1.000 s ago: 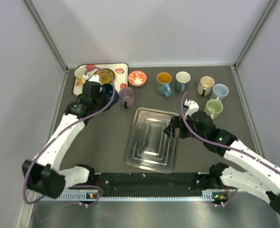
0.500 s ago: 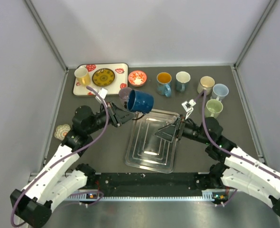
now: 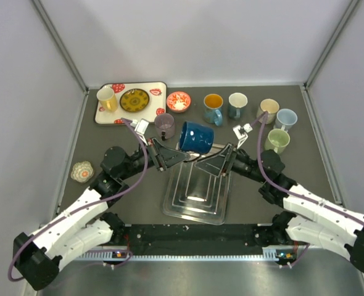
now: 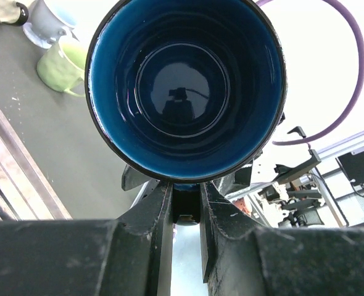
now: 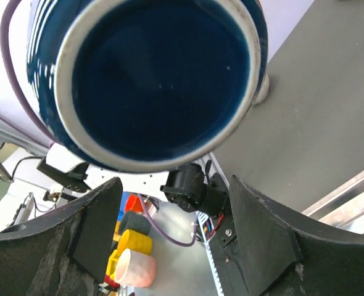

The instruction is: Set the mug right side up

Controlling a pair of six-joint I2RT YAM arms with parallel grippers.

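The dark blue mug hangs on its side in the air above the far end of the metal tray. My left gripper is shut on its handle; in the left wrist view the mug's glossy blue inside faces the camera, and the gripper pinches the handle just below the rim. My right gripper is open on the mug's other side. In the right wrist view the mug's white-ringed base fills the top, and the gripper has its fingers spread just below it, not touching.
Several mugs stand along the back: a purple one, a teal one, a green one and others. A red bowl and a patterned tray with a yellow cup sit at the back left. A small round object lies at the left.
My left arm has carried the mug from the back left to above the tray and tipped it sideways. My right gripper rose to meet it, its jaws narrowing.
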